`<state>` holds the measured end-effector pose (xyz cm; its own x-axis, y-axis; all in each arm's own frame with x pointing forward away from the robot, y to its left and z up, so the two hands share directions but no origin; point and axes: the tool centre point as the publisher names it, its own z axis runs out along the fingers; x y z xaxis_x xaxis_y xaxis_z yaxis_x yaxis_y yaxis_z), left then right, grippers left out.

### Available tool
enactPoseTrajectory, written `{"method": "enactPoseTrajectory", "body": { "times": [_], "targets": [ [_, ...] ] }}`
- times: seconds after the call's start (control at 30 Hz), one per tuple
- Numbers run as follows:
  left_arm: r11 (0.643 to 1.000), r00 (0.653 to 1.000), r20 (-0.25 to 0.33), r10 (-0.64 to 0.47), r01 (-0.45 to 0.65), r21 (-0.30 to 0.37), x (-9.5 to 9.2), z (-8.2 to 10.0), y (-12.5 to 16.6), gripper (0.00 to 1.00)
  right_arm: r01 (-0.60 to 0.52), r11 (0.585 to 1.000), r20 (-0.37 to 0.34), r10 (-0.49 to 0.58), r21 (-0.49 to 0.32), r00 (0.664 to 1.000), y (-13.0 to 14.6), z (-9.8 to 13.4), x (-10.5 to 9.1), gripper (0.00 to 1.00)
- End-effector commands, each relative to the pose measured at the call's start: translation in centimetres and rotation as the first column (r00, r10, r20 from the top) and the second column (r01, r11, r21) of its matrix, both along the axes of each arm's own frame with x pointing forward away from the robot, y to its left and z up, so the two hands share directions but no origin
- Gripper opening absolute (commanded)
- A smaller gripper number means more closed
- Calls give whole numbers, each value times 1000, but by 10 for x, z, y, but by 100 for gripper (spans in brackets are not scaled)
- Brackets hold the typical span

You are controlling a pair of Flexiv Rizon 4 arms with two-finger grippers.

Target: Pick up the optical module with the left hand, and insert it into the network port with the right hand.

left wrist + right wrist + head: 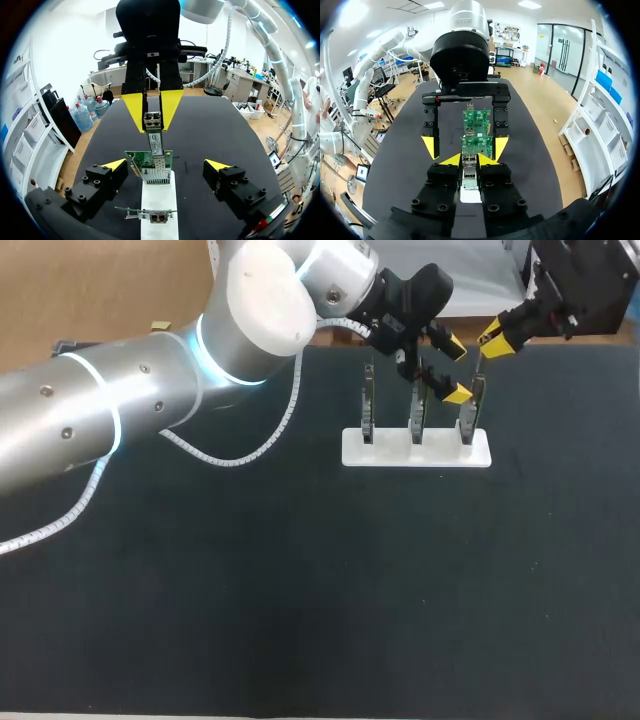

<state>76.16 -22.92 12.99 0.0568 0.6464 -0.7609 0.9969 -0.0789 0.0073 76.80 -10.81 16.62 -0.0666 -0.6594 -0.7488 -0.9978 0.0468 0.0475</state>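
Black table [300, 590], optical module [156, 142] tight in right hand [469, 159], left hand [166, 164] wide.

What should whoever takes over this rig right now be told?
Left claw: open, straddling the end network card on the white stand.
Right claw: shut on the optical module, whose tip is at the card's port.
Done: the module is in the right claw and lined up.
Left: seat it fully (depth unclear), release, and back both arms off.
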Motion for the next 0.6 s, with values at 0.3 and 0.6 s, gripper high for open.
{"method": "enactPoseTrajectory", "body": {
  "times": [0.3,0.6],
  "targets": [
    [1000,1000,0,2,-2,4,-1,1,0,100,6,1000,20,-6,4,1000,0,2,-2,0],
    [1000,1000,0,2,-2,4,-1,1,0,100,2,1000,13,-2,4,1000,0,0,-2,0]
  ]
}}
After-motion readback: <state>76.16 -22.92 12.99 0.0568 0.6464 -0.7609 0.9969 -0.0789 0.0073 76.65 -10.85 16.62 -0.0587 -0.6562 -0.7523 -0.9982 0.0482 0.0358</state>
